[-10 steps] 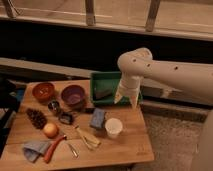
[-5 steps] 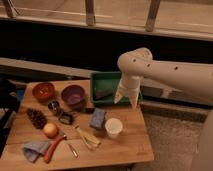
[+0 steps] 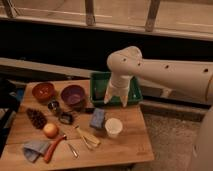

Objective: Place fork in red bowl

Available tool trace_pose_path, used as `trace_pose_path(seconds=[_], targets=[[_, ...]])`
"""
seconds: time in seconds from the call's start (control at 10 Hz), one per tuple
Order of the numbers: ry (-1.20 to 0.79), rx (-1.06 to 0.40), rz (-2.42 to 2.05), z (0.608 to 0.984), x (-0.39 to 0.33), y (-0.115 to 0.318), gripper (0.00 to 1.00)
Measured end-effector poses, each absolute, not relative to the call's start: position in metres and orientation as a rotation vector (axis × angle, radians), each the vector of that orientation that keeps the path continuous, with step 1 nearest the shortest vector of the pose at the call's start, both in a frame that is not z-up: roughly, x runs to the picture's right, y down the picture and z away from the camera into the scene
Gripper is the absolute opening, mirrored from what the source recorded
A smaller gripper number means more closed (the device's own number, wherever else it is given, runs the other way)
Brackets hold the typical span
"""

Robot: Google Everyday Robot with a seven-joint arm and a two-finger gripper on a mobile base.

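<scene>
The fork is a small slim silvery utensil lying on the wooden table near the front, between the red-handled tool and the pale yellow wooden utensil. The red bowl stands at the table's back left, next to the purple bowl. My gripper hangs from the white arm over the front of the green bin, above the table's back right, far from the fork and empty.
Also on the table are a white cup, a blue sponge, an apple, a pine cone, a small metal cup, a dark clip and a blue-grey cloth. A dark wall and railing stand behind.
</scene>
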State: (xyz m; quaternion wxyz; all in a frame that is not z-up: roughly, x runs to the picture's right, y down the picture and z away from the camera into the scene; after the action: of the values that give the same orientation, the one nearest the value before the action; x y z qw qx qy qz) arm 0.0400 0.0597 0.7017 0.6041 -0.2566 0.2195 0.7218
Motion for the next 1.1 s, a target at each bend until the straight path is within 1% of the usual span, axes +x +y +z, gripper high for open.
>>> trace_pose_path(seconds=[0.4,0.5,1.1], targets=[[0.354,-0.696,1.401,0.692,-0.068,0.061,0.65],[0.307,-0.718,1.322,0.678,-0.098,0.068,0.65],[0.300,-0.727,1.294,0.681,-0.106,0.074,0.65]])
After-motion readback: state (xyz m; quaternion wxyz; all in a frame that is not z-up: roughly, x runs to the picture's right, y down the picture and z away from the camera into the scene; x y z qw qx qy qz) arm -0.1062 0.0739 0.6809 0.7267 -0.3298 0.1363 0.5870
